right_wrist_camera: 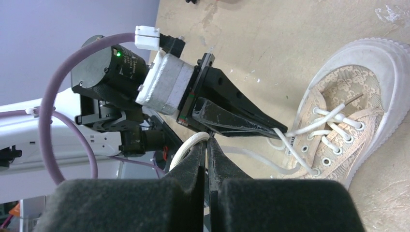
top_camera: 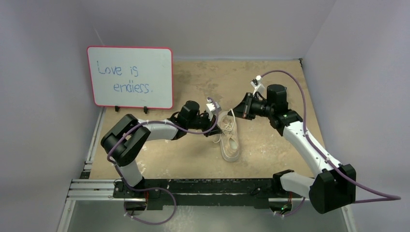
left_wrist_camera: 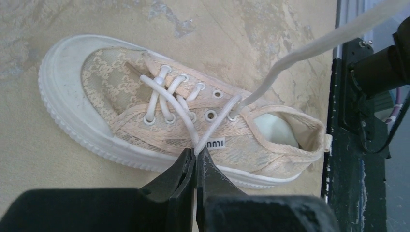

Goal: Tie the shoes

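The pale pink-beige sneaker (top_camera: 230, 141) lies on the tan table, heel toward the near edge. In the left wrist view the shoe (left_wrist_camera: 111, 92) fills the frame, and my left gripper (left_wrist_camera: 196, 151) is shut on a white lace (left_wrist_camera: 169, 99) at the shoe's side. The other lace (left_wrist_camera: 300, 48) runs taut up and to the right. In the right wrist view my right gripper (right_wrist_camera: 207, 138) is shut on that lace's end (right_wrist_camera: 186, 147), beside the shoe (right_wrist_camera: 358, 92) and the left gripper (right_wrist_camera: 278, 128). From above, the left gripper (top_camera: 218, 123) and right gripper (top_camera: 238, 112) flank the shoe's toe end.
A whiteboard (top_camera: 129, 76) reading "Love is endless." stands at the back left. A black and metal rail (top_camera: 193, 186) runs along the near edge. Grey walls close in the left, back and right sides.
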You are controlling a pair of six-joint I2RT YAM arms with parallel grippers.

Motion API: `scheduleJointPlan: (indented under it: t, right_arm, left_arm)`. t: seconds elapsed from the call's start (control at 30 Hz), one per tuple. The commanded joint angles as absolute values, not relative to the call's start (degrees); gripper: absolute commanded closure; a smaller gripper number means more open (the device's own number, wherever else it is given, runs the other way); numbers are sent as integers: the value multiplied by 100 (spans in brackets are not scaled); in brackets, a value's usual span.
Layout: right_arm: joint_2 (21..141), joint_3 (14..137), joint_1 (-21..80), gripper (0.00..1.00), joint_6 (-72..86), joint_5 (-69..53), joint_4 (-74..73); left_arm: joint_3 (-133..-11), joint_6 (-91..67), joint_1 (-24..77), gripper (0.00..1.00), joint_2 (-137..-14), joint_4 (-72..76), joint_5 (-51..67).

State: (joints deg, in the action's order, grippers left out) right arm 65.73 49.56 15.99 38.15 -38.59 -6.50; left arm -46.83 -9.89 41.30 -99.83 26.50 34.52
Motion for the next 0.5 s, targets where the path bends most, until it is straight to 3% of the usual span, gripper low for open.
scheduleJointPlan:
  t: [0.0,0.27,0.4,0.47]
  right_arm:
    - [6666,5146,1571,100,3840,-4203,-283]
    - [6685,5083,1569,100,4199,-4326,309]
    - [6670,5110,1564,100,4366,-4109,413]
    - [6691,5147,1570,100,4390,-4073,447]
  left_arm:
    - [-4868,-1242,4105,100,-9619,3148,4000]
    - [-4797,-2770,4106,100,-10052,5086,4369]
    - [-4789,-2811,4119,99,-10054,5185,4368]
    - [-4796,-2755,4117,94,-10052,5114,4394]
